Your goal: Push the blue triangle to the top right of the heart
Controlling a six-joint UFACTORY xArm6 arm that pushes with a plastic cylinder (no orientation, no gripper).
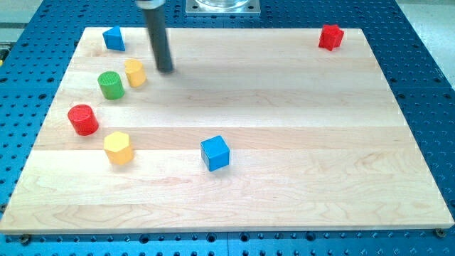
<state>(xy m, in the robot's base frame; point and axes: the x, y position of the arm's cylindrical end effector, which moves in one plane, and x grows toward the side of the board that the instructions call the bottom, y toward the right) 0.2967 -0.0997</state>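
A blue block (114, 38), which looks like the triangle, sits near the board's top left corner. A small yellow block (135, 72), possibly the heart though its shape is unclear, lies below and to the right of it. My tip (166, 70) rests on the board just right of this yellow block, a small gap apart. The tip is below and to the right of the blue triangle and touches no block.
A green cylinder (111, 84) sits just left of and below the yellow block. A red cylinder (82, 119) and a yellow hexagon (118, 147) lie lower left. A blue cube (215, 153) is at the lower middle. A red block (330, 36) is at the top right.
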